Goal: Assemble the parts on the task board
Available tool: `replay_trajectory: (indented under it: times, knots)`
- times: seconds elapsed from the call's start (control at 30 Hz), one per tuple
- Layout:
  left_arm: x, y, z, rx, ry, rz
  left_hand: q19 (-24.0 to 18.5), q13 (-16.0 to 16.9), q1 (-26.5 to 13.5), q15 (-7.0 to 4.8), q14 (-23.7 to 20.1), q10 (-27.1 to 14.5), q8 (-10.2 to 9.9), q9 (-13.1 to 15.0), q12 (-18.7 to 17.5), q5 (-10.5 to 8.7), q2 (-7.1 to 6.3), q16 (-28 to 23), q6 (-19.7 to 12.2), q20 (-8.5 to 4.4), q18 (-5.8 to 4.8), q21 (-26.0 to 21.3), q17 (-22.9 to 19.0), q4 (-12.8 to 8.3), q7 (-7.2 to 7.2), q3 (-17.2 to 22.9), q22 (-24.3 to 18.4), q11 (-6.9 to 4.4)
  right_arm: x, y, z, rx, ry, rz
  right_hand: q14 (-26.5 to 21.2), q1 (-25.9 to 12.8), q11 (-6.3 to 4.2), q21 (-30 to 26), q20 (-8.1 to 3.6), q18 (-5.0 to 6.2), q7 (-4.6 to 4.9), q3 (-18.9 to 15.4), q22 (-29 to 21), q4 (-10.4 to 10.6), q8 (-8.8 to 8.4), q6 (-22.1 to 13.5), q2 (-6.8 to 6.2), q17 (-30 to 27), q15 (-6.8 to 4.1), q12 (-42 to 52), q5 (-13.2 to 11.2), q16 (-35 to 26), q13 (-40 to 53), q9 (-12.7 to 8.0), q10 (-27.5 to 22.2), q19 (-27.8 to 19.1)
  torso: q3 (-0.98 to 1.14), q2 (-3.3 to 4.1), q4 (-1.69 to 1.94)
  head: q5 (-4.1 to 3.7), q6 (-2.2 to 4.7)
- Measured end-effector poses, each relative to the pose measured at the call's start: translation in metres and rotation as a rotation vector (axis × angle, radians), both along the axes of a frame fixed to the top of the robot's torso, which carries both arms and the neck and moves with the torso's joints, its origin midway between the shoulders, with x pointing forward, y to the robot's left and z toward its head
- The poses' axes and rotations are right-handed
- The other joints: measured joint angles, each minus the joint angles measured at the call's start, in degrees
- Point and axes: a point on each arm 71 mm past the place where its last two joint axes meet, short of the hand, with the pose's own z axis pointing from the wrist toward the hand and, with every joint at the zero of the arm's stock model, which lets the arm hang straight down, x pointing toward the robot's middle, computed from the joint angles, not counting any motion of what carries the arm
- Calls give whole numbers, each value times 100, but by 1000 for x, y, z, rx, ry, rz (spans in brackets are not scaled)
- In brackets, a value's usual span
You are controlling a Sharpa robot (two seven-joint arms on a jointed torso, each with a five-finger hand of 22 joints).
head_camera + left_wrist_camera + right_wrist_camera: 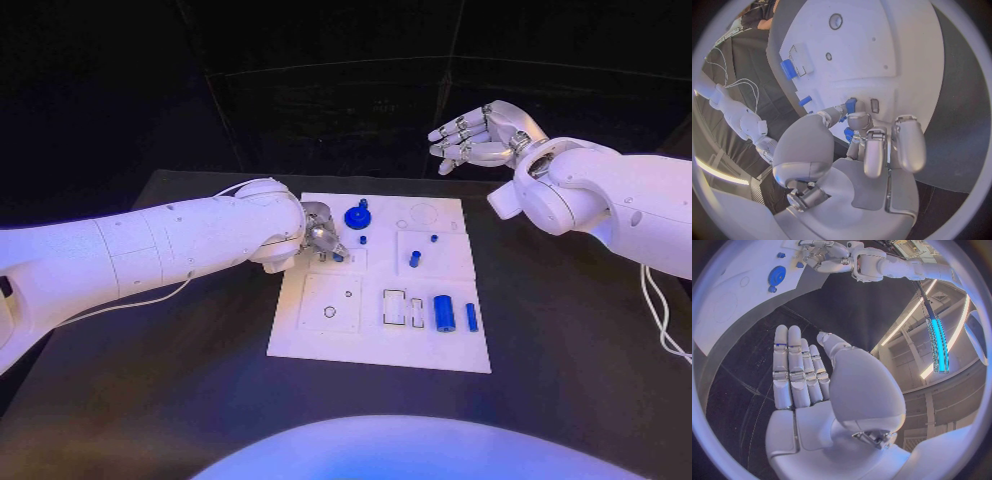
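The white task board [378, 345] lies in the middle of the black table. My left hand [320, 238] hovers low over its far left part, and in the left wrist view its thumb and a finger pinch a small blue peg [851, 105] beside a small rectangular slot [874, 105]. A round blue knob [358, 216] stands just beyond that hand. A fat blue cylinder [444, 313] and a thin blue bar [472, 316] lie at the board's near right. My right hand [476, 135] is raised over the table's far edge, palm [811, 385] bare, fingers straight, holding nothing.
Three more small blue pegs [415, 259] [434, 239] sit mid-board, with rectangular recesses [394, 307] and a round hole [330, 312] toward the near side. A white cable [144, 300] trails under my left arm. Bare black table [577, 350] surrounds the board.
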Motion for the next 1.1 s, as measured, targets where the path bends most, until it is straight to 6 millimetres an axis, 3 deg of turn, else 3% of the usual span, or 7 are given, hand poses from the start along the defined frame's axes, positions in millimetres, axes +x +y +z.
replay_trajectory:
  times: [0.33,0.7,0.8,0.87,0.93,1.0,1.1]
  knots:
    - [7,-6,-1,29,23,-13,0,-12,-58,0,0,2,61,-12,0,-5,31,0,9,0,0,0,0,-5,-6,6,6,1,0,2,0,0,1,4,0,0,0,0,0,0,0,0,1,0,0,0,0,0,0,0,0,0,0,0,0,0,-1,2,-1,-7,-8]
    - [10,-10,0,53,54,-30,0,5,-177,-14,-14,11,61,-52,47,-6,150,0,30,0,1,0,0,8,-24,22,31,9,1,3,0,0,2,7,0,0,0,0,0,0,0,0,-4,0,0,0,0,1,0,0,0,0,0,0,0,0,-1,1,1,-10,-22]
    - [10,-9,0,57,60,-31,0,64,-312,-21,-21,48,60,-81,85,-6,119,0,81,0,0,0,0,-79,-74,-53,47,-29,1,3,0,0,2,7,0,0,0,-25,0,0,0,0,-9,0,0,0,0,-8,0,0,0,0,0,0,0,0,-2,-1,3,-15,-22]
    - [10,-9,-1,58,62,-31,0,84,-479,-41,-1,63,60,-110,112,-13,63,0,119,0,0,0,0,-287,-102,-60,60,-44,1,3,0,0,2,7,0,0,0,-25,0,0,0,0,-9,0,0,0,0,-9,0,0,0,0,0,0,0,0,-3,-3,5,-18,-21]
    - [10,-7,-1,61,64,-29,15,109,-691,-41,-1,106,60,-138,133,-132,-30,0,211,-15,1,28,0,-149,-130,-437,77,-62,1,3,0,0,3,8,0,0,0,-25,0,0,0,0,-9,0,0,0,0,-8,0,0,0,0,0,0,0,0,-3,-3,8,-20,-19]
    - [9,-5,-3,65,68,-23,9,125,-858,-41,-1,114,67,-163,137,-552,-132,0,240,-31,0,31,0,55,-122,-914,94,-54,1,3,0,0,3,8,0,0,0,-25,0,0,0,0,-9,0,0,0,0,-8,0,0,0,0,0,0,0,0,-4,-3,8,-20,-15]
    - [10,-1,-4,67,67,-14,-1,144,-972,-41,-1,114,36,-214,156,-734,-247,0,248,-40,0,31,0,233,-115,-1374,116,-53,1,3,0,0,3,7,0,0,0,-25,0,0,0,0,-9,0,0,0,0,-8,0,0,0,-1,0,0,0,0,-7,-4,9,-25,-14]
